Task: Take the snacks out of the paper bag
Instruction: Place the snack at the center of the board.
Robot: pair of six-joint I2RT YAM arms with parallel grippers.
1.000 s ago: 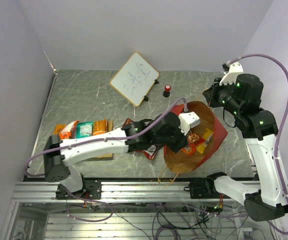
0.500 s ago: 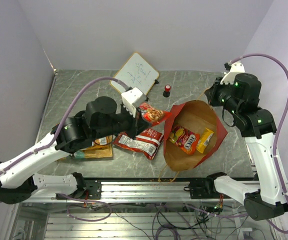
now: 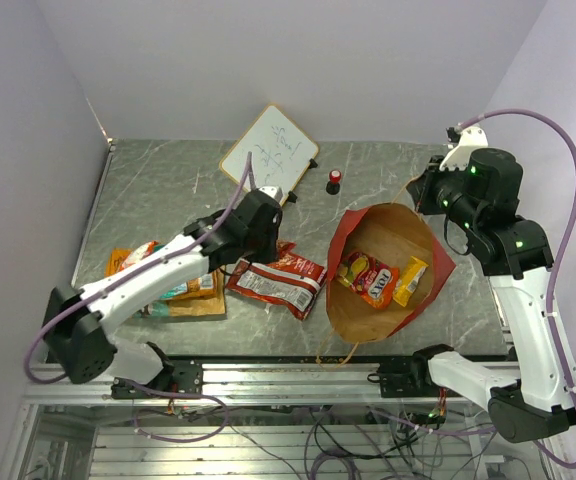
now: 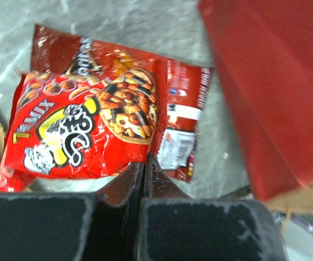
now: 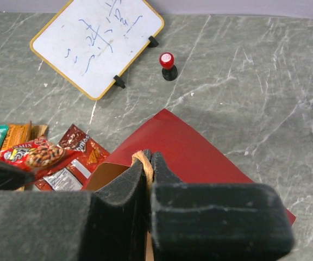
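Observation:
The red paper bag [image 3: 438,262] stands open, its brown inside showing. An orange-red packet [image 3: 368,278] and a yellow packet [image 3: 411,280] lie in it. My left gripper [image 3: 271,243] is shut on the edge of a red snack packet [image 4: 86,130], low over another red packet [image 4: 178,125] on the table left of the bag [image 4: 260,81]. My right gripper [image 5: 151,159] is shut on the bag's twisted handle [image 5: 144,162] and holds the bag's far rim up. Orange [image 3: 133,260], teal and tan-brown [image 3: 193,298] packets lie at the left.
A white whiteboard [image 3: 268,157] stands at the back of the table. A small red-capped object [image 3: 335,180] sits beside it, just behind the bag. The marble table [image 3: 168,190] ends at a metal rail along the front.
My left gripper came out of the bag holding the red packet, swung it left, and has lowered it over the red packet beside the bag. The right arm has not moved.

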